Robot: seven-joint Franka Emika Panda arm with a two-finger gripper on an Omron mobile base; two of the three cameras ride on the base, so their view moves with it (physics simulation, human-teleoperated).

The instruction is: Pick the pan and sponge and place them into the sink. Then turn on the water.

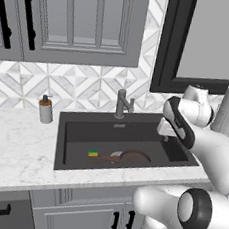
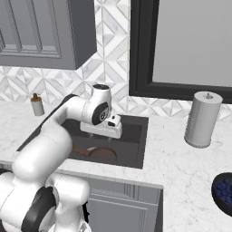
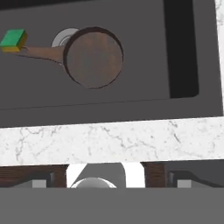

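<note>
Hand view showed the pan (image 3: 94, 57) lying flat in the sink (image 3: 144, 94), its handle reaching to the sponge (image 3: 13, 40), which touched the handle's end away from the drain (image 3: 61, 38). I saw no water running. My end effector (image 1: 166, 128) hung above the sink's right side, holding nothing; whether its jaws were parted I could not tell. I judged the faucet (image 1: 121, 104) stiff and smooth, so I would press its lever from the side.
</note>
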